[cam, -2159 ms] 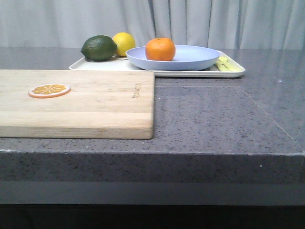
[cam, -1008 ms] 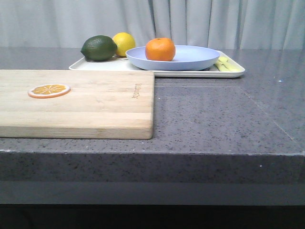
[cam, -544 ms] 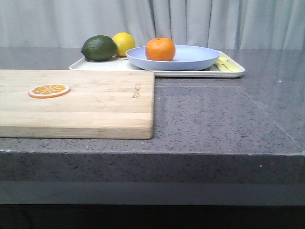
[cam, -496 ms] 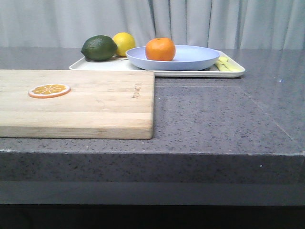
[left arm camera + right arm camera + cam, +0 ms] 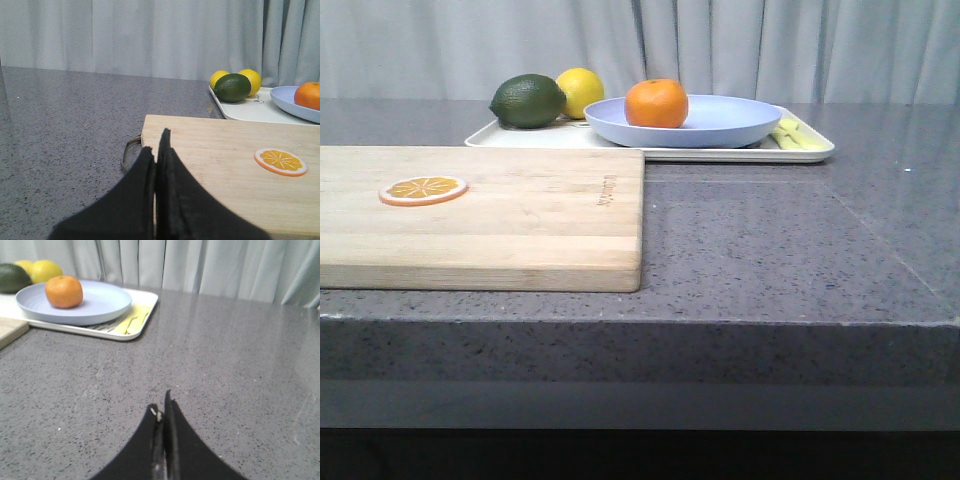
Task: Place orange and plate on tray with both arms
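Observation:
The orange (image 5: pixel 657 103) lies on the pale lavender-blue plate (image 5: pixel 720 125), and the plate rests on the cream-white tray (image 5: pixel 800 153) at the back of the table. They also show in the right wrist view: orange (image 5: pixel 64 291), plate (image 5: pixel 100 302), tray (image 5: pixel 142 315). In the left wrist view the orange (image 5: pixel 310 95) and plate (image 5: pixel 285 97) sit at the edge. My left gripper (image 5: pixel 156 142) is shut and empty above the cutting board's near end. My right gripper (image 5: pixel 161 405) is shut and empty over bare table, well short of the tray. Neither gripper shows in the front view.
A wooden cutting board (image 5: pixel 520 215) with an orange slice (image 5: pixel 423 189) fills the left front. A dark green avocado-like fruit (image 5: pixel 528 101) and a yellow lemon (image 5: pixel 582 90) sit on the tray's left part. Yellow-green print (image 5: pixel 795 135) marks the tray's right end. Curtains hang behind.

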Controlling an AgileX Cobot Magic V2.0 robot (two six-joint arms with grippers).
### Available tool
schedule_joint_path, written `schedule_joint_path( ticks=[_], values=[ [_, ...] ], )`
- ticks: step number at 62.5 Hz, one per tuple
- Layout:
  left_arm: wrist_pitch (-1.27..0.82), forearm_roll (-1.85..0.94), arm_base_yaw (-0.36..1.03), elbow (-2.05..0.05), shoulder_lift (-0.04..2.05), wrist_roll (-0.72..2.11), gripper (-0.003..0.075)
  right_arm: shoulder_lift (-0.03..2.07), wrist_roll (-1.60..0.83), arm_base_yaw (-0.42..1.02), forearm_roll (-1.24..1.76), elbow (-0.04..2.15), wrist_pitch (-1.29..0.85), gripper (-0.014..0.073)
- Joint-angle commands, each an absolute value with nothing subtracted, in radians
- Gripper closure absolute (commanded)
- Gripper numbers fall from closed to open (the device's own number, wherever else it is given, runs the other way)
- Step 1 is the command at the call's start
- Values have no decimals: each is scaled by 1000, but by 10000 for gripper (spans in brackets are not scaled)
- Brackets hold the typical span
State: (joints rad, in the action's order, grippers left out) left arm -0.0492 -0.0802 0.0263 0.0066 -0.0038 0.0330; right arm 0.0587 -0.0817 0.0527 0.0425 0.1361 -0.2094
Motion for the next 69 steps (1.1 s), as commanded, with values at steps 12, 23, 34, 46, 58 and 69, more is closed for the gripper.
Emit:
schedule_joint_path(
  ticks=[12,23,34,46,58,69],
  values=[
    [33,-89,28,34,-22,36,740,-31,-88,34,36,-5,93,661],
    [33,-89,28,34,-22,36,740,-29,-88,31,36,-3,65,661],
    [33,-89,28,34,-22,36,740,-29,-88,4,36,-3,65,661],
    [33,-89,28,34,-22,36,740,-29,-86,0,115,-3,69,661],
    [33,-89,28,34,-22,36,740,-29,-86,-12,179,-3,63,661],
    [33,-89,28,34,-22,36,740,-29,-86,-8,179,-3,63,661]
  ],
)
